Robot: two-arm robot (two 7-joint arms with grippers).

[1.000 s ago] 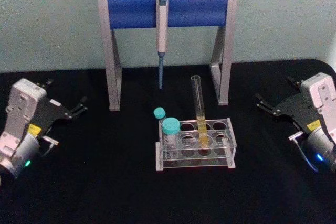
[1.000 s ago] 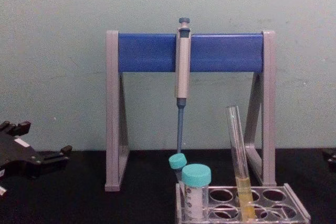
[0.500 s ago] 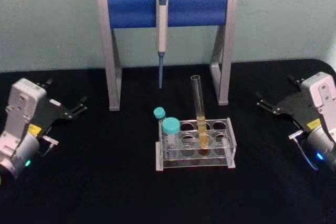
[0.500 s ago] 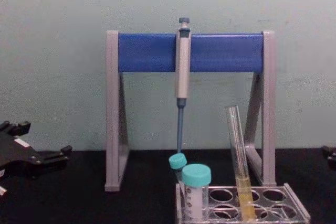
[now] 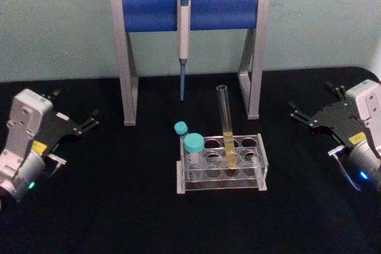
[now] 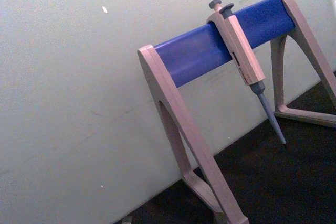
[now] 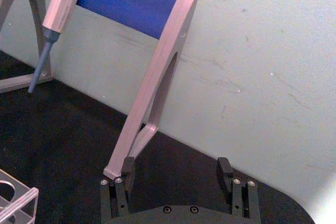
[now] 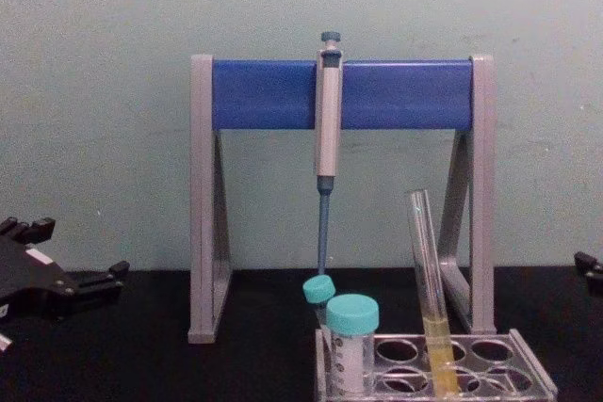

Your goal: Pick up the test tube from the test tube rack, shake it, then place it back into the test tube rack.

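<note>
Chest view cuts off the front of the test tube rack. The test tube, clear with yellow liquid low down, leans in it. My left pincer and right pincer both gape, well aside.

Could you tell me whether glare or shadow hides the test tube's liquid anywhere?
Head view: no glare; the test tube shows yellow liquid plainly against the black table. Chest view: evenly lit, no shadow over the test tube rack, liquid plain.
</note>
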